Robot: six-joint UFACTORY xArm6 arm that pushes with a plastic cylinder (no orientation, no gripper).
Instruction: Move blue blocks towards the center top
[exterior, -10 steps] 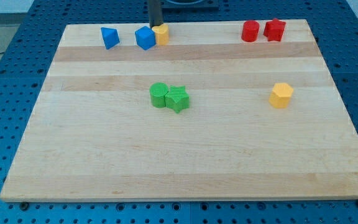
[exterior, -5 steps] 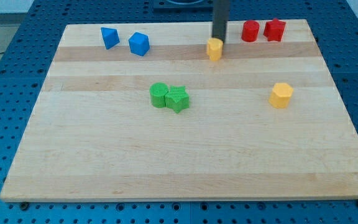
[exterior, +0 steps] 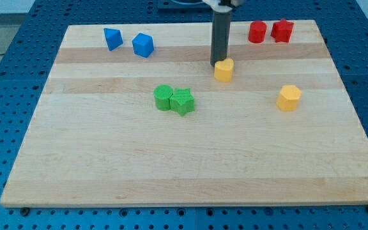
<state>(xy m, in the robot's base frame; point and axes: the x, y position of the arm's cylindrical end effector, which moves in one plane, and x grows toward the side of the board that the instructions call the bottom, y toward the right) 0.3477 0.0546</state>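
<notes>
Two blue blocks sit near the board's top left: a blue wedge-like block [exterior: 112, 39] and a blue cube [exterior: 143, 45] to its right, a small gap apart. My tip [exterior: 218, 62] stands right of centre in the upper half, touching the top-left side of a small yellow block [exterior: 223, 69]. The tip is well to the right of both blue blocks.
A green cylinder [exterior: 163, 97] and a green star-shaped block [exterior: 183, 101] touch each other near the board's centre. A yellow hexagonal block [exterior: 289, 98] lies at the right. A red cylinder [exterior: 257, 31] and a red star-shaped block [exterior: 282, 30] sit at the top right.
My tip has moved from beside the blue cube to the right and then down, pushing the small yellow block with it. The blue cube shifted slightly left early on; the blue blocks then stayed still.
</notes>
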